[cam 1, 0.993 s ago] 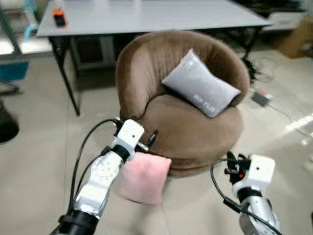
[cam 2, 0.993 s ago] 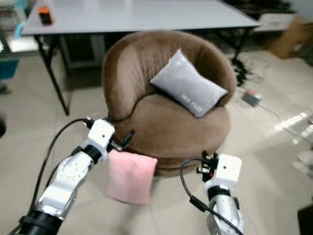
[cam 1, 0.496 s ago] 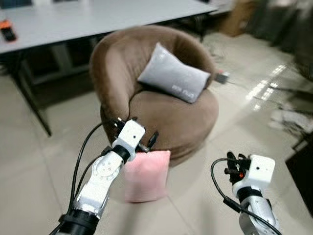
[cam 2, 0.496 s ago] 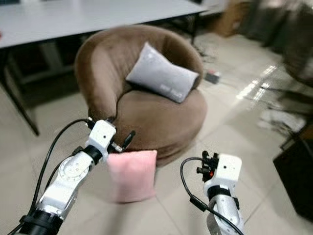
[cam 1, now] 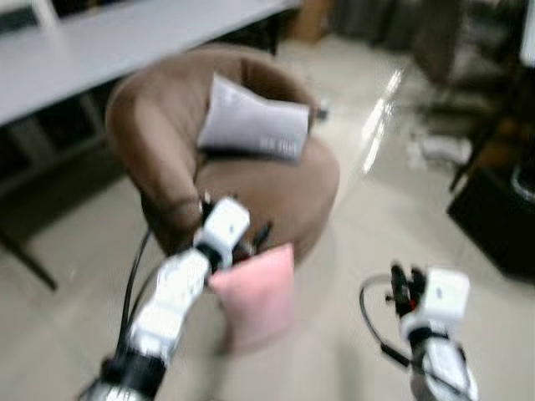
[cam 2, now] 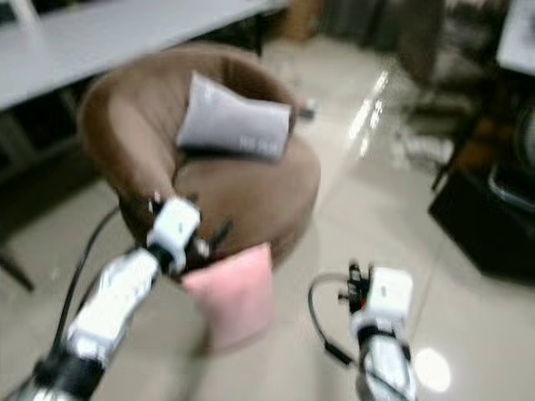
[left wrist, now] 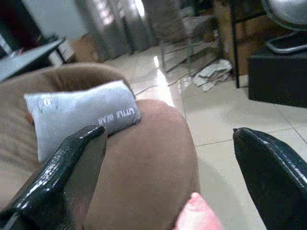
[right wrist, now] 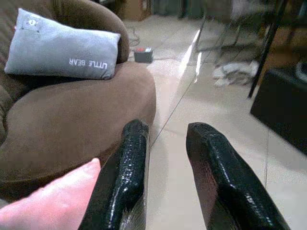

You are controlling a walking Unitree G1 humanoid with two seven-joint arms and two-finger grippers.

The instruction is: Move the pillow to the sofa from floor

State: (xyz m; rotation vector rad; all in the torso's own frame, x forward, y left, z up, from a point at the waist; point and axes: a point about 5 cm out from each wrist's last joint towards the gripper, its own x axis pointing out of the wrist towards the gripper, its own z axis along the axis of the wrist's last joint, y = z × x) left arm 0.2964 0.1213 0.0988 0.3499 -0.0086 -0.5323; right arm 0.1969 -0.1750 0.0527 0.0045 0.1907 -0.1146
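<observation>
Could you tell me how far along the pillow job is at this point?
Grasping and lifting are done: the pink pillow is off the floor beside the brown sofa, where a grey pillow already lies. The left gripper holds the pink one. The right gripper holds nothing. Placing remains.

my head eyes: blurred, look down at armchair [cam 1: 251, 180] and floor | my wrist cameras: low, close, sharing its grey cushion [right wrist: 62, 48]

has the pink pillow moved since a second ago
Yes. The pink pillow hangs from the left gripper in front of the brown sofa, and moved with it. The whole picture shifted because the camera turned.
</observation>
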